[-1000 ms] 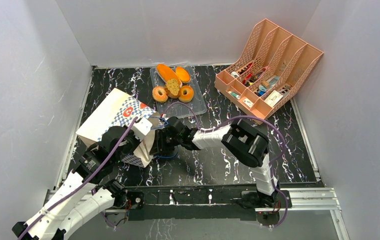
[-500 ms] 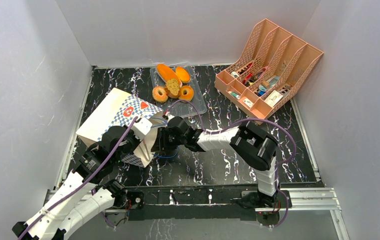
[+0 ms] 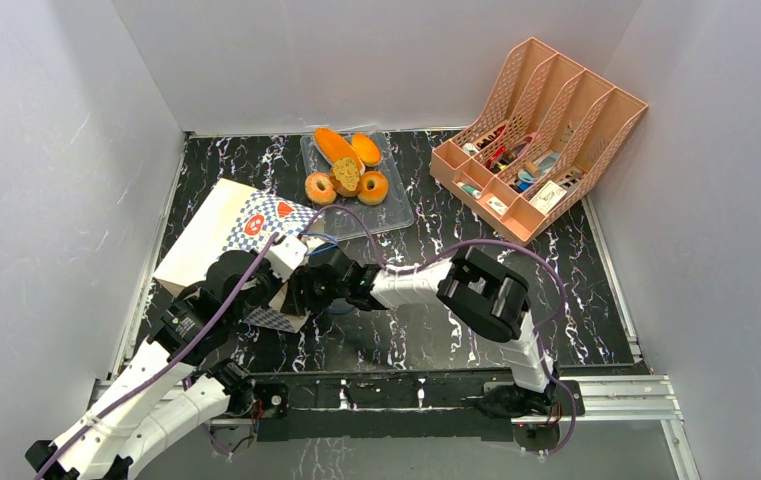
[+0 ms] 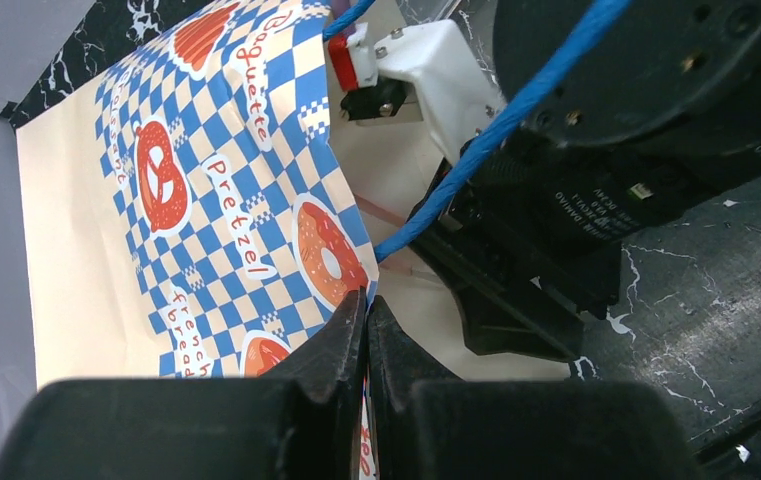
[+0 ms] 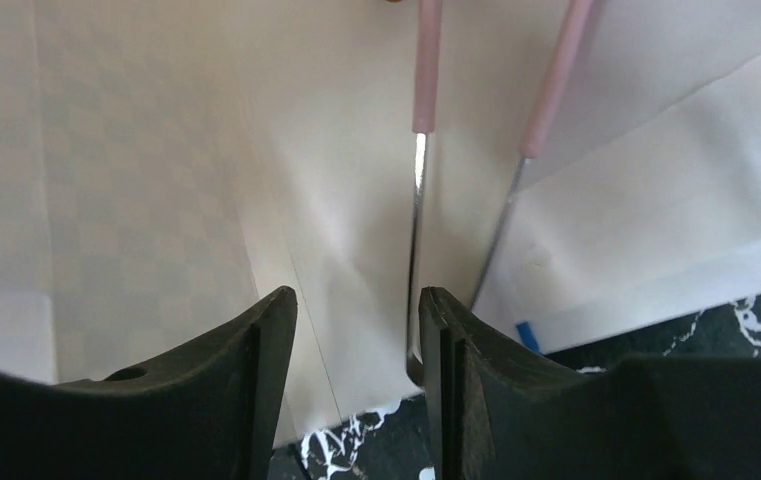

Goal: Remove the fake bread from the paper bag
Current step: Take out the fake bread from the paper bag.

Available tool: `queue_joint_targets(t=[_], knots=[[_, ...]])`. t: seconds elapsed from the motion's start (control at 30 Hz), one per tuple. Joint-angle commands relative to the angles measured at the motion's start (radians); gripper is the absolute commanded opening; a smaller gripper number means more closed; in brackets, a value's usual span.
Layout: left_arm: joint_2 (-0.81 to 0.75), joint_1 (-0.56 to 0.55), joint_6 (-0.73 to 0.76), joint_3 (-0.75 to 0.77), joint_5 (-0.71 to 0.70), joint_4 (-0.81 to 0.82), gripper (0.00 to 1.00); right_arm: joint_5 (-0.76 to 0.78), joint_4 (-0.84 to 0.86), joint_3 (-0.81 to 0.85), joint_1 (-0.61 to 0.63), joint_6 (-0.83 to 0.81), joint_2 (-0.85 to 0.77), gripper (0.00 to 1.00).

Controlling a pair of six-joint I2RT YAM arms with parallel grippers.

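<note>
The paper bag (image 3: 231,232) lies on its side at the left, its mouth facing right. In the left wrist view its checkered band (image 4: 226,200) and a blue cord handle (image 4: 476,140) show. My left gripper (image 4: 367,300) is shut on the rim of the bag's mouth and holds it open; it also shows in the top view (image 3: 276,268). My right gripper (image 5: 356,320) is open and empty, reaching into the bag mouth (image 3: 306,288). I see only pale paper (image 5: 156,150) and two thin metal rods inside, no bread. Several pieces of fake bread (image 3: 346,170) lie on the clear tray (image 3: 391,212).
Two thin metal rods with pink sleeves (image 5: 421,150) lie inside the bag, right by my right fingertip (image 5: 436,330). A pink lattice file organizer (image 3: 536,140) stands at the back right. Grey walls close in the black marble table (image 3: 436,330).
My right gripper has pushed leftward, deeper into the bag's mouth. The bag has shifted slightly with my left gripper still holding its rim.
</note>
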Motion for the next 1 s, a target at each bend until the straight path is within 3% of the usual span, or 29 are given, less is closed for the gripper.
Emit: queue_joint_targets(t=[0.0,0.37,0.97], knots=[[-0.001,0.001,-0.005,0.020,0.034,0.008,0.00,0.062,0.008,0.077,0.008,-0.075,0.029,0.47],[0.002,0.003,-0.003,0.012,0.041,0.009,0.00,0.103,0.016,0.089,0.006,-0.103,0.044,0.48],[0.003,0.001,-0.005,0.003,0.040,0.014,0.00,-0.005,0.129,0.023,0.007,-0.213,-0.082,0.53]])
